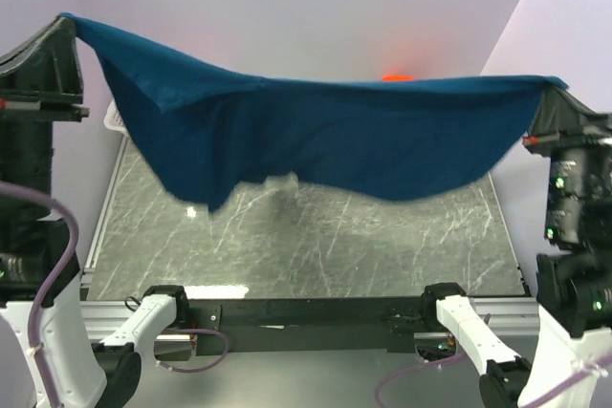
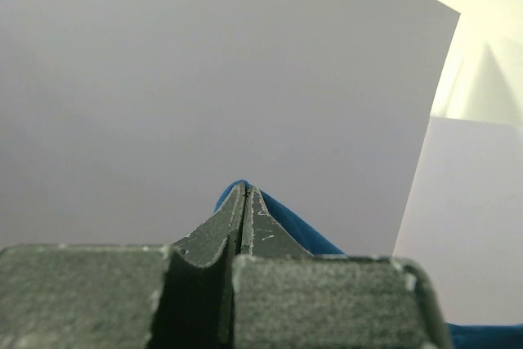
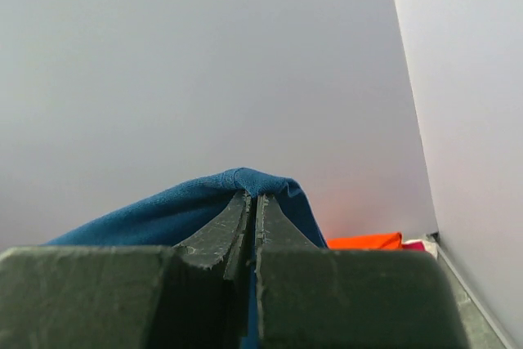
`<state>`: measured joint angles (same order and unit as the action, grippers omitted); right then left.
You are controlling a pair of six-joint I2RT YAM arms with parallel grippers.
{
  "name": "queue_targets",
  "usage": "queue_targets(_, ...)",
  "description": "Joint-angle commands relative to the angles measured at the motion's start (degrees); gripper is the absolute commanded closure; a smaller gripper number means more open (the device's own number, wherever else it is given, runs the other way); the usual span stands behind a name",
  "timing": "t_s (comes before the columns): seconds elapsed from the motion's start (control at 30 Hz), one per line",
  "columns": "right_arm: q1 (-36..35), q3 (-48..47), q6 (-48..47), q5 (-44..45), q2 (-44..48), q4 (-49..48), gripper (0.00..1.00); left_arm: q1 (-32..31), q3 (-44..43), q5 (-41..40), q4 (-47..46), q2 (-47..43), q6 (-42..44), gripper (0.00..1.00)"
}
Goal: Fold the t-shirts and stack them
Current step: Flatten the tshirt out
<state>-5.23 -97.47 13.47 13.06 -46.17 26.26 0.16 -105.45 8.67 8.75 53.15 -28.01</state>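
Note:
A large teal blue t-shirt [image 1: 325, 136] hangs stretched in the air across the table, sagging in the middle, with no print showing. My left gripper [image 1: 65, 18] is raised at the far left and shut on the shirt's left edge; blue cloth [image 2: 286, 220] shows past its fingertips. My right gripper [image 1: 557, 83] is raised at the far right and shut on the right edge, with cloth [image 3: 188, 202] draped over its tips. An orange t-shirt [image 1: 397, 76] peeks over the held shirt at the back and shows in the right wrist view [image 3: 365, 241], beside a magenta one [image 3: 413, 244].
A white lattice basket [image 1: 114, 119] shows at the back left behind the cloth. The dark marbled table top [image 1: 316, 250] lies below, with a metal rail along its near edge. Pale walls close in on the left, back and right.

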Motion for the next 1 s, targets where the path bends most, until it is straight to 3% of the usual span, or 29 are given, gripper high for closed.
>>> queue_targets(0.0,0.4,-1.2,-1.6,2.8,0.3,0.9,1.0,0.2,-3.9,-0.9,1.6,1.9,3.1,0.99)
queue_targets(0.13,0.4,-2.0,-1.3,4.3,0.5,2.4,1.0,0.1,-7.8,2.3,1.2,4.5,3.2,0.99)
queue_targets(0.27,0.4,0.3,-0.3,7.8,-1.5,1.9,1.0,0.1,-6.5,7.7,-3.6,9.8,-1.8,0.99)
queue_targets(0.43,0.4,11.0,0.1,10.8,-4.8,-4.8,1.0,0.2,-1.2,14.5,-9.9,19.9,-7.7,0.99)
queue_targets(0.53,1.2,18.7,0.6,12.5,-9.4,-9.8,1.0,-2.8,-1.2,16.1,-7.9,29.9,-6.7,0.99)
queue_targets(0.67,3.9,26.0,4.0,11.2,-21.6,-13.9,1.0,-5.6,-6.5,18.1,0.4,51.3,-5.0,0.99)
queue_targets(0.77,5.0,23.7,5.4,7.9,-34.2,-14.8,1.0,-7.2,-15.0,18.9,5.5,66.0,-5.0,0.75)
queue_targets(0.8,6.5,21.9,6.3,6.9,-37.8,-14.0,0.88,-8.2,-18.0,18.8,5.4,68.7,-4.9,0.45)
queue_targets(0.83,7.1,19.5,6.8,4.2,-45.2,-11.3,0.73,-8.7,-19.0,18.7,4.8,72.9,-5.1,0.3)
queue_targets(0.87,8.2,14.2,7.9,2.6,-48.9,-9.1,0.45,-9.1,-19.6,18.8,3.6,74.5,-5.3,0.16)
queue_targets(0.9,8.7,10.9,8.1,1.6,-52.2,-6.8,0.38,-9.8,-21.3,19.4,3.4,75.9,-5.6,0.01)
queue_targets(0.97,8.9,4.9,7.8,0.0,-58.9,-1.3,0.33,-10.5,-22.3,20.2,3.5,77.5,-6.2,0.01)
